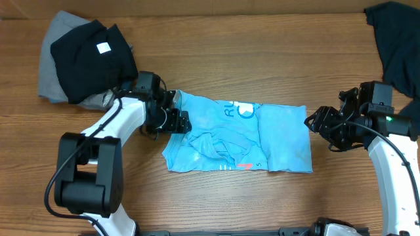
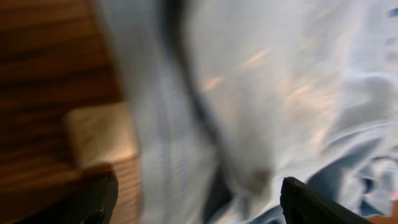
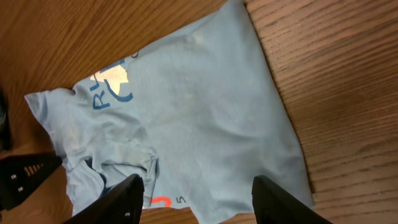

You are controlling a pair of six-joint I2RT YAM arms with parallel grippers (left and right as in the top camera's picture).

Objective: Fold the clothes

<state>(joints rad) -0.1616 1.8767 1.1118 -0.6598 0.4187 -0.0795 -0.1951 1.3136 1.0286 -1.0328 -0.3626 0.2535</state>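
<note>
While the light blue T-shirt (image 1: 282, 141) lies partly folded at the middle of the counter (image 1: 262, 52), its 7 o'clock corner is bunched and rumpled. Your left gripper (image 1: 178, 117) sits at the shirt's 9 o'clock edge. Its wrist view is blurred, but the fingers (image 2: 99, 199) look spread wide with nothing pinched. Your right gripper (image 1: 314, 123) hangs just off the 3 o'clock edge, jaws apart and empty. Expect thin, limp, light cloth that sags and drags. Take it at a hem or corner, pinching both layers, not the loose middle. A black garment (image 1: 92, 56) on a grey garment (image 1: 56, 72) lies at 10 o'clock, and a dark garment (image 1: 397, 39) at 2 o'clock.
</note>
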